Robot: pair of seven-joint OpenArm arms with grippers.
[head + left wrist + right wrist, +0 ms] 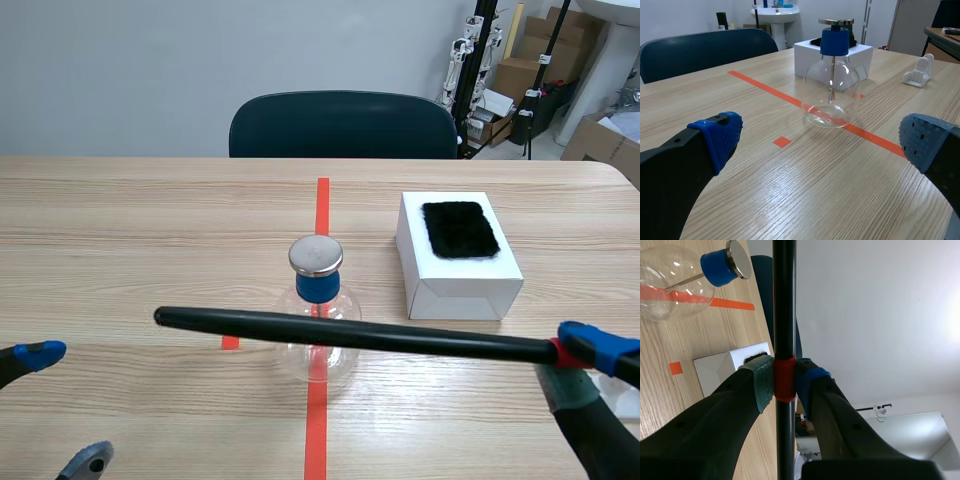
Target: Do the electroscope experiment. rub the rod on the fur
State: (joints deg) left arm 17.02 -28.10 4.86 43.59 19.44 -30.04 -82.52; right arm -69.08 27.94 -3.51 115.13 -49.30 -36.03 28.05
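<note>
Gripping rod (350, 333) at red band w/ our R fingers (762, 385), near electroscope (318, 287). Our L fingers (715, 137) spread wide.

So our left end effector (820, 142) had two chunky matte black fingers (670, 170), one capped with a bright blue pad (720, 132) and the other with a grey-blue one, both covered in little raised dots. Our right end effector (785, 380) was the same thick black build, and we noticed its tips didn't match either: one grey-green pad (762, 382) and one plain blue pad (809, 382). From the scene camera we saw that same blue cap on the right one, with a dark greenish finger under it. The fingers looked smooth and rounded, and they widened toward the base.
</note>
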